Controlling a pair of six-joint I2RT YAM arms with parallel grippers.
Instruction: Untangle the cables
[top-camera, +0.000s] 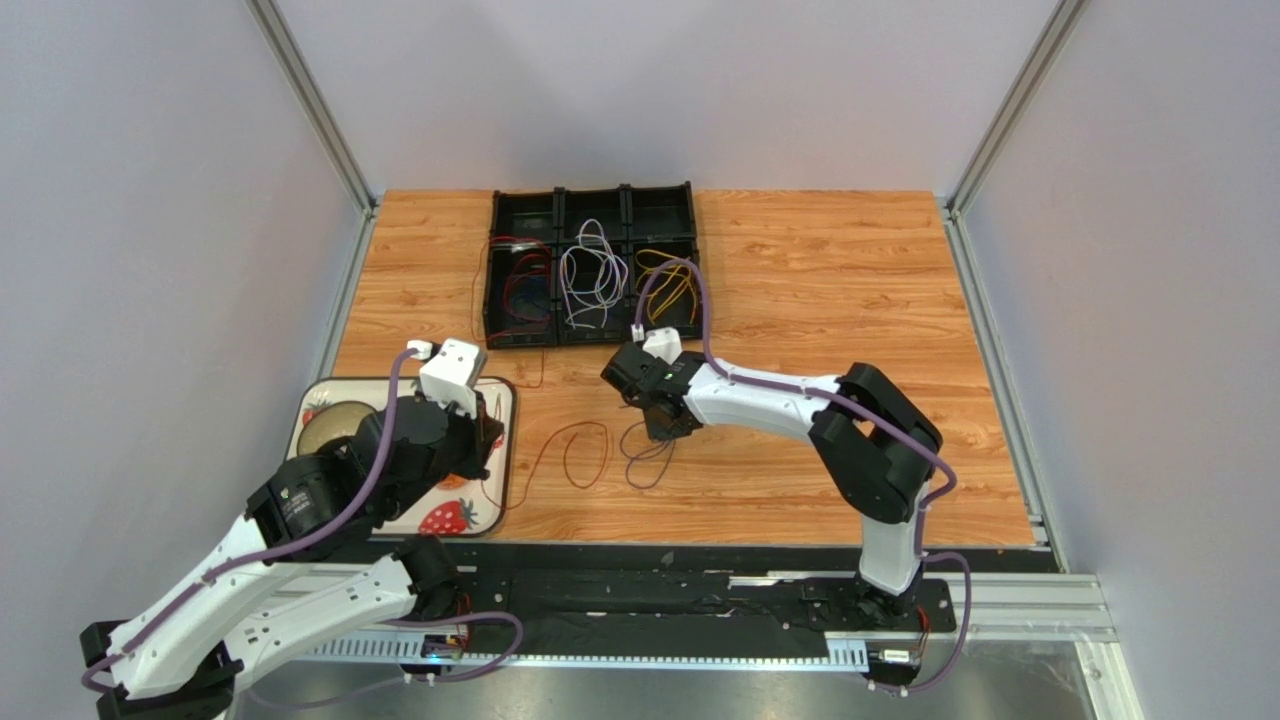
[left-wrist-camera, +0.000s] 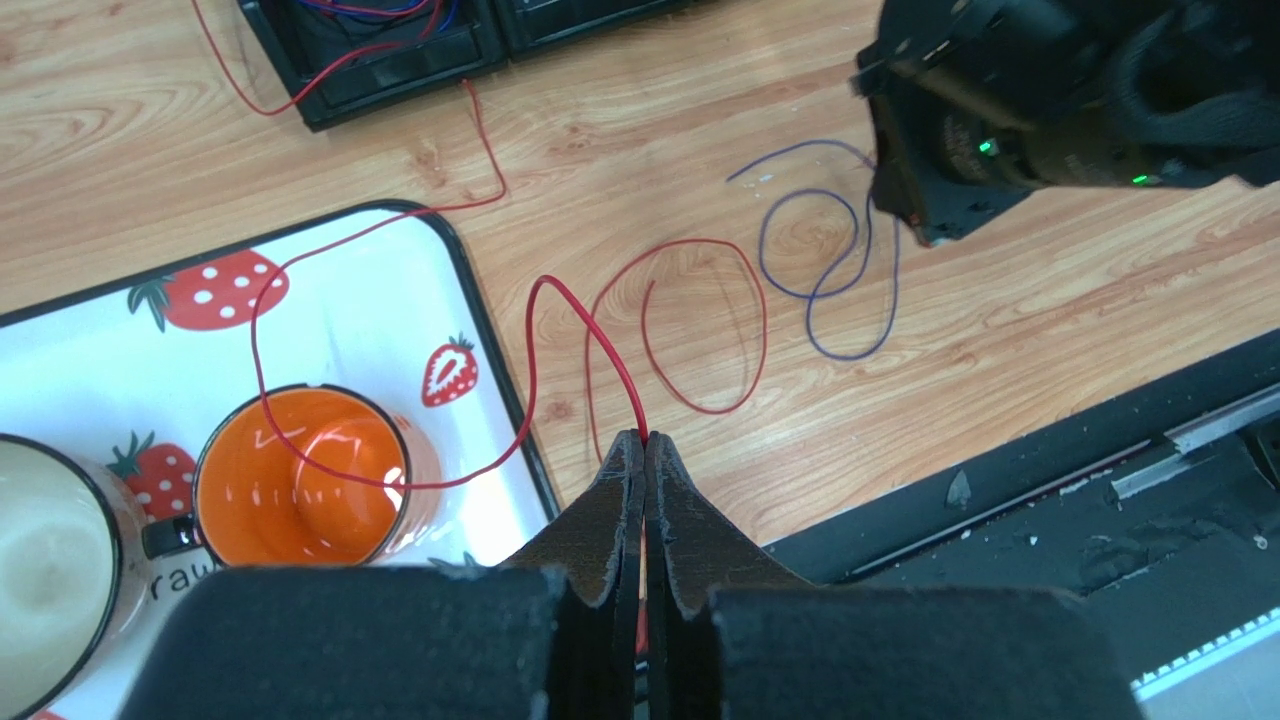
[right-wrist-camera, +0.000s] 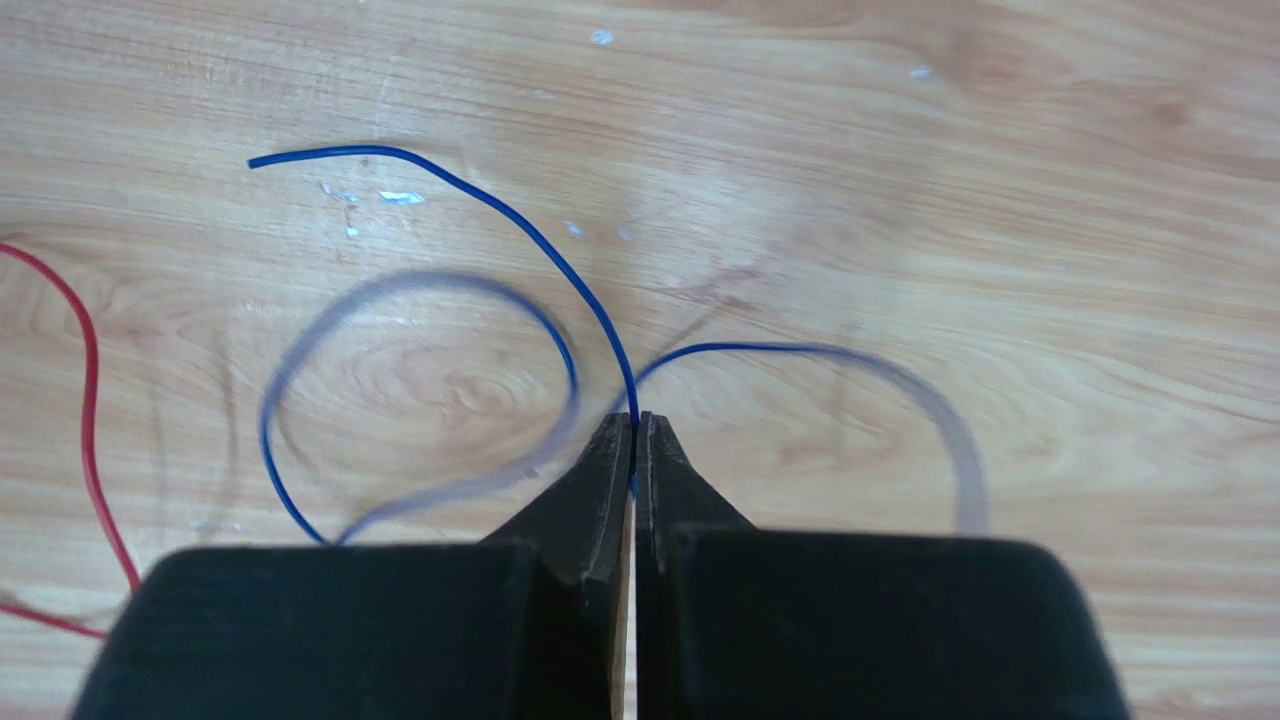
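Between grey walls, tabletop with cables

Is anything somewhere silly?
Yes. The red wire held by the left gripper runs over the strawberry tray and across the mouth of the orange mug. It could snag there when pulled.

Only a letter fragment, roughly "rau", shows beside the orange mug, left of the left end effector; whether it stands on mug or tray is unclear.
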